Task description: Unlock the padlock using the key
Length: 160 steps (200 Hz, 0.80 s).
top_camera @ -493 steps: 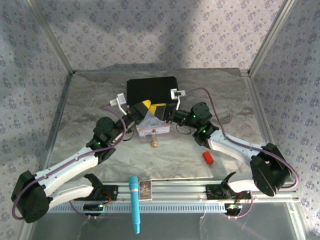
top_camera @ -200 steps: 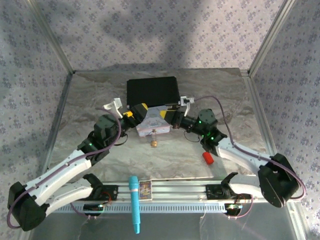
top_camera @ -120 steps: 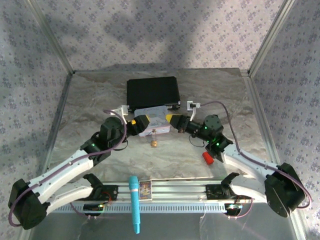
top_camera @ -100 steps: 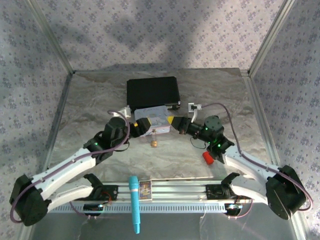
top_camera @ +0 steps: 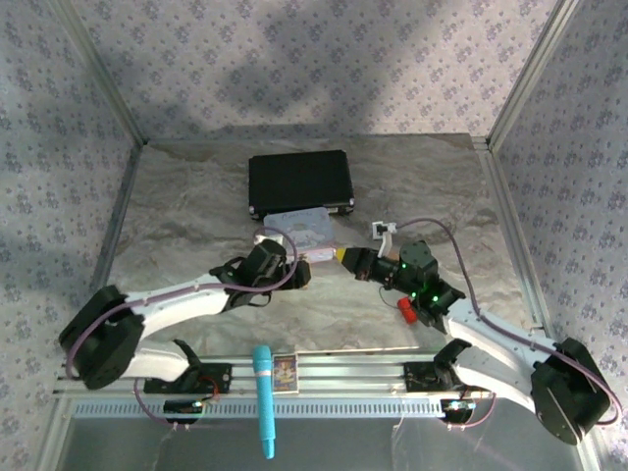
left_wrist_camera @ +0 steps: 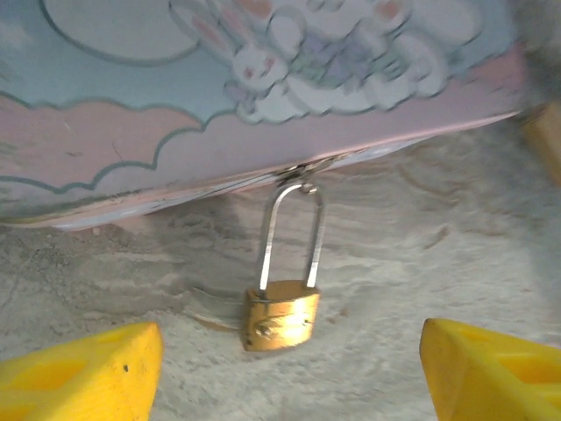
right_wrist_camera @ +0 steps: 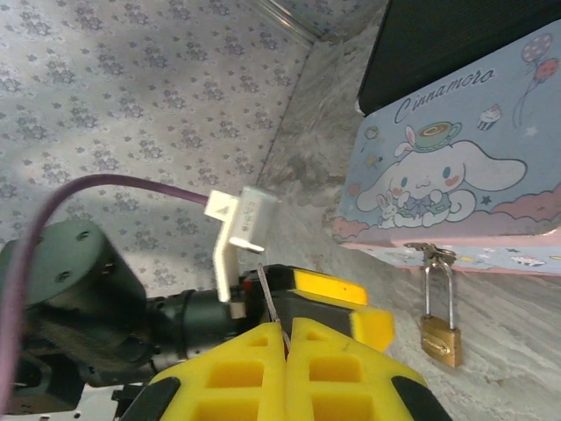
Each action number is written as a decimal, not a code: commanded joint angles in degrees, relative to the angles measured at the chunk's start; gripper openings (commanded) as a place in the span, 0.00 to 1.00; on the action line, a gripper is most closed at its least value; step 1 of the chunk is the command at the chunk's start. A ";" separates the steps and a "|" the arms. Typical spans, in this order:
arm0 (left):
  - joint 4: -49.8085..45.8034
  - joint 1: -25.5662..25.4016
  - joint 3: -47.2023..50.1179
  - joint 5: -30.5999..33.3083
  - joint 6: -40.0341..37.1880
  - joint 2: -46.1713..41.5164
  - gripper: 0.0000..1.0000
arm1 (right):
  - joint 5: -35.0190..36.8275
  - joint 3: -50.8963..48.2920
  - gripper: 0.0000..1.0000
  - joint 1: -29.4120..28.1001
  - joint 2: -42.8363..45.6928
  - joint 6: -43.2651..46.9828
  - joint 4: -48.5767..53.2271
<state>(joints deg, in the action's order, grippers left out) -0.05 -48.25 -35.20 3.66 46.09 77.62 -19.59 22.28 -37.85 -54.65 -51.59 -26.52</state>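
The small brass padlock (left_wrist_camera: 280,320) lies on the table, its thin silver shackle (left_wrist_camera: 294,235) hooked through the hasp of the pale blue cartoon tin (left_wrist_camera: 131,140). My left gripper (left_wrist_camera: 285,377) is open, one yellow finger on either side of the padlock and a little nearer than it. My right gripper (right_wrist_camera: 287,338) is shut on the thin silver key (right_wrist_camera: 270,303), which sticks up from between its pads. From the right wrist, the padlock (right_wrist_camera: 441,338) hangs below the tin (right_wrist_camera: 456,202), to the right of the left gripper's yellow finger (right_wrist_camera: 372,326). Seen from above, the left gripper (top_camera: 297,271) and right gripper (top_camera: 343,256) are a small gap apart just in front of the tin (top_camera: 299,226).
A black case (top_camera: 299,181) lies behind the tin. A red cylinder (top_camera: 405,310) stands beside the right forearm. A blue handle-shaped tool (top_camera: 263,397) rests across the front rail. Patterned walls enclose the table on three sides.
Both grippers have left the top of the tin and come down in front of it. The left arm has swung low over the padlock; the right gripper has drawn back to the right.
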 commanded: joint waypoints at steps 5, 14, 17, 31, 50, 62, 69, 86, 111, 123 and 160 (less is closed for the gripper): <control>5.49 -0.01 -0.78 -2.43 -5.03 4.26 0.75 | 3.98 -0.49 0.00 -0.87 0.93 2.93 4.83; 5.03 -0.76 -1.82 -1.58 -5.80 5.12 0.75 | 4.42 -0.55 0.00 -1.23 0.91 3.20 5.28; 4.82 -1.00 -2.14 -1.10 -6.15 5.30 0.75 | 4.61 -0.57 0.00 -1.37 0.94 3.26 5.38; 4.62 -1.81 -2.75 1.16 -6.64 6.69 0.75 | 5.46 -0.86 0.00 -1.84 0.90 3.35 5.69; 6.17 -1.80 -2.36 3.07 -5.73 9.43 0.74 | 6.59 -1.46 0.00 -2.06 0.80 3.18 5.83; 7.55 -1.80 -2.58 2.92 -5.61 11.26 0.74 | 7.07 -1.60 0.00 -2.01 0.68 3.25 5.91; 8.01 -1.78 -2.97 2.48 -5.55 12.19 0.73 | 7.16 -1.63 0.00 -1.97 0.58 3.31 6.10; 9.57 -1.81 -3.42 1.53 -5.18 13.80 0.69 | 7.50 -1.63 0.00 -2.05 0.29 3.56 7.06; 9.10 -1.89 -4.46 2.26 -4.48 15.40 0.60 | 8.43 -2.26 0.00 -1.97 -0.38 3.76 7.76; 9.10 -1.98 -4.77 2.32 -4.13 15.99 0.55 | 8.82 -2.53 0.00 -1.96 -0.97 3.61 7.72; 9.71 -2.98 -4.86 2.31 -2.52 16.77 0.45 | 9.16 -2.73 0.00 -1.97 -3.11 3.39 6.88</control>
<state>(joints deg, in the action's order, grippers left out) 4.32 -50.02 -38.65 8.64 42.13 91.00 -11.77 20.32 -39.64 -56.66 -48.82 -19.81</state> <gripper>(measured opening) 0.486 0.055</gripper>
